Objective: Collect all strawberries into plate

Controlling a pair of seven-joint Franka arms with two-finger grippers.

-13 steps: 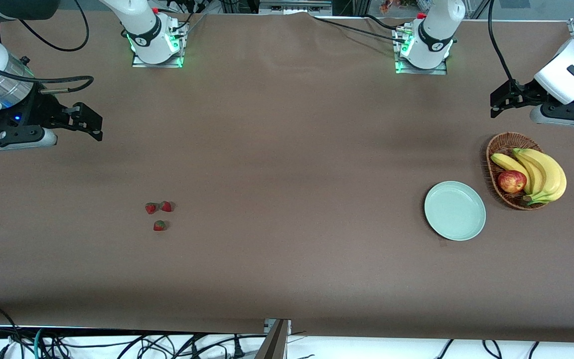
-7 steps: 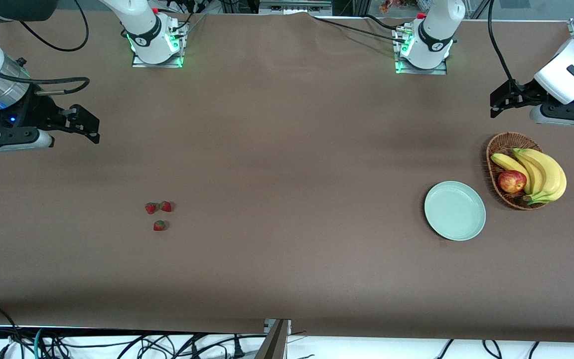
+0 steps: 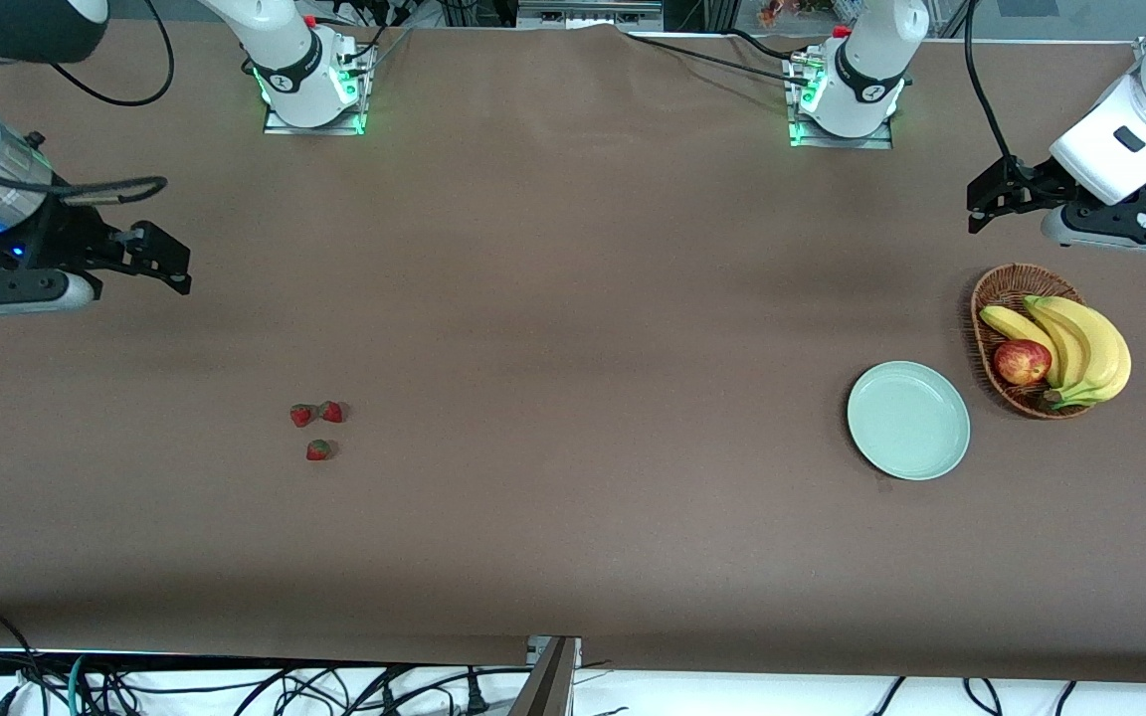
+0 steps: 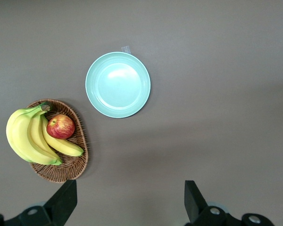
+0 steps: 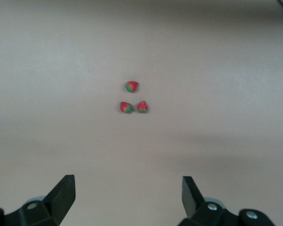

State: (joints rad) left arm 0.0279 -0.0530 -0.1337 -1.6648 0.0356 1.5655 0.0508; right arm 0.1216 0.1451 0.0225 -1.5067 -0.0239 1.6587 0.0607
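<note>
Strawberries (image 3: 315, 426): three, loose cluster on the table (image 3: 573, 517) toward the right arm's end, two side by side, one nearer the camera; none on the plate (image 3: 908, 420).

Plate: empty, toward the left arm's end, just beside the basket (image 3: 1006, 288) of bananas (image 3: 1080, 343) and apple (image 3: 1022, 361).

Right gripper (image 3: 167, 267): jaws wide, empty; berries lie at about 5 o'clock from it in the front view. Clearly the nearer arm. Cluster has no marked long axis.

Left gripper (image 3: 991, 197): jaws wide, empty, up above the table by the basket.

Change: both grippers have shifted slightly; berries and plate unmoved.

three strawberries (image 5: 132, 99) lie clustered on the brown table (image 5: 226, 70), seen between the right gripper's (image 5: 127, 197) wide-open jaws.
</note>
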